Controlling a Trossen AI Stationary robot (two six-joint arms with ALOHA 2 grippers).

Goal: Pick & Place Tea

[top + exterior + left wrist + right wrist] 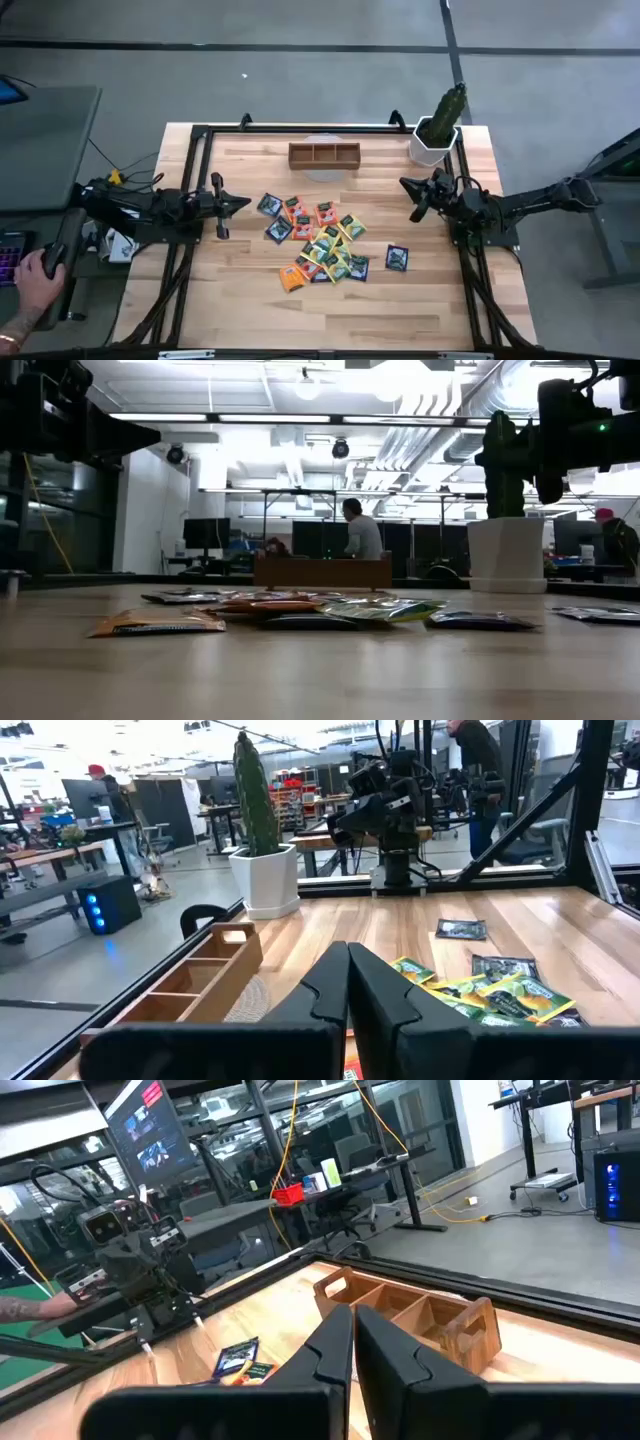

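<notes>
Roughly twenty tea sachets (318,243) lie loose in a scattered, partly overlapping pile mid-bench, orange, yellow-green and dark ones mixed; one dark sachet (397,258) sits apart on the right side of the pile. None is in the wooden tray (324,154), which stands beyond the pile toward the far edge of the bench (250,310), all three compartments looking unfilled. White pot with a cactus (440,128) stands at the far right corner.

Left tool (229,207) hangs above the bench just left of the pile, fingers pressed together, holding nothing. Right tool (417,196) is raised off to the right of the pile, fingers also together, nothing held. A person's hand (35,283) shows off the bench at the left.

Step looks like the very start: no pick begun. Next move likely calls for one tool to spread its fingers, drop onto an outlying sachet clear of overlaps, pinch it flat, then carry it to a tray compartment.
</notes>
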